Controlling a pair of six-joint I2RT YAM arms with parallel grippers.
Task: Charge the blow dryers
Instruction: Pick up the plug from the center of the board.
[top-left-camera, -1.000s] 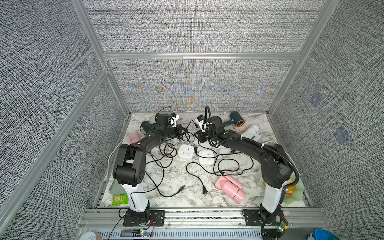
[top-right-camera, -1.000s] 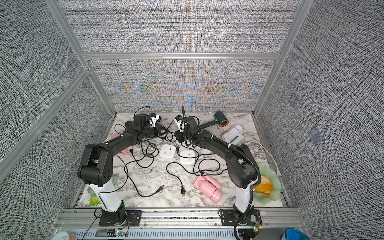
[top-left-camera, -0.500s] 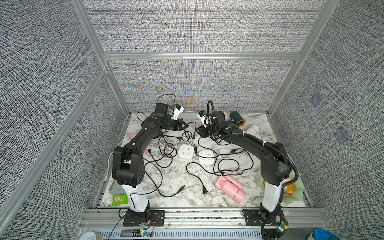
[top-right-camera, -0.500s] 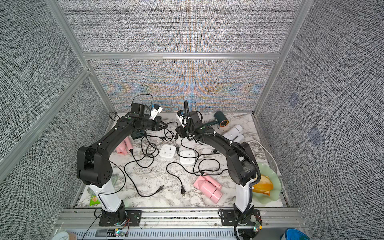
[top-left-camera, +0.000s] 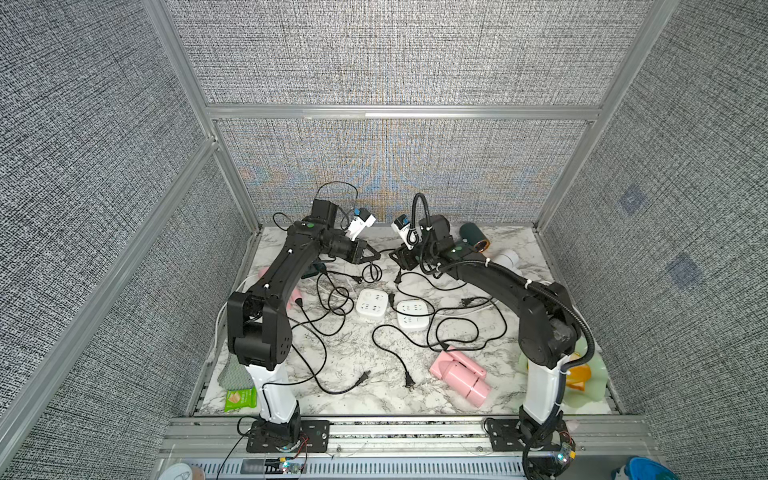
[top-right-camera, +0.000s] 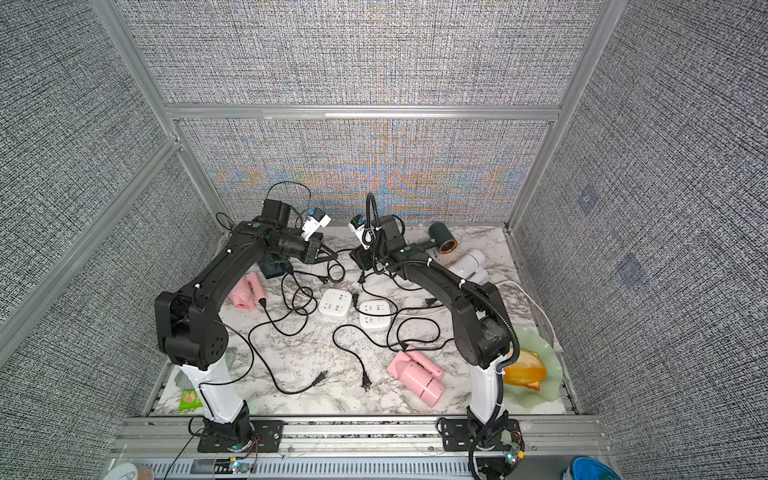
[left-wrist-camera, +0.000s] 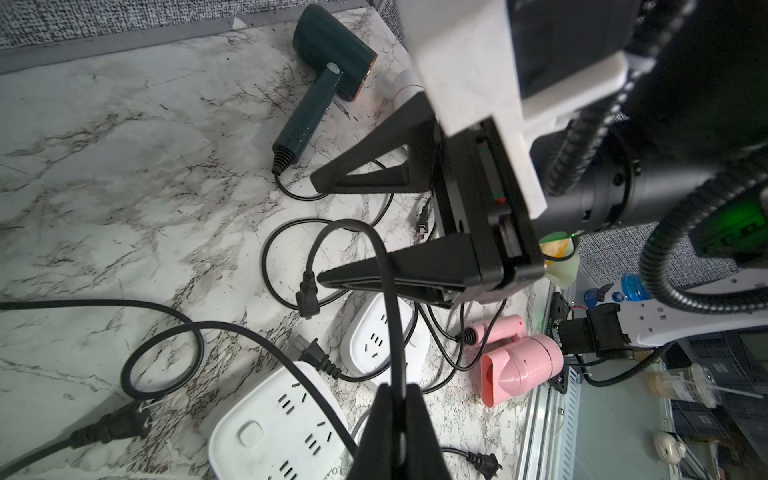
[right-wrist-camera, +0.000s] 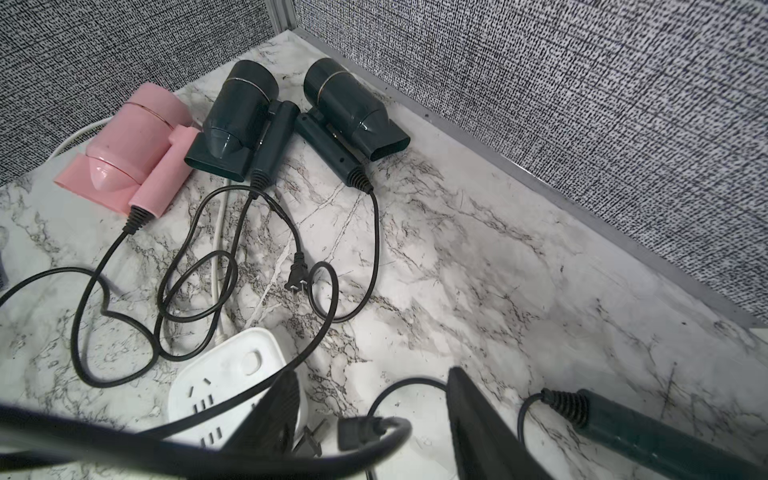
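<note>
left jaws clamped on thin black cord (left-wrist-camera: 397, 353) | right jaws apart, black plug (right-wrist-camera: 357, 432) between them | pink barrel-shaped blow dryer (top-left-camera: 459, 376) lower right of centre on white marble worktop (top-left-camera: 353, 399), in a top view

We see the left claw (top-left-camera: 376, 255) has risen from near the bench (top-left-camera: 374, 399) toward the back wall, lifting the pinched black cord (left-wrist-camera: 395, 332) so a loop dangles beneath; the right claw (top-left-camera: 395, 257) has shifted slightly back and its jaws have spread wider
</note>
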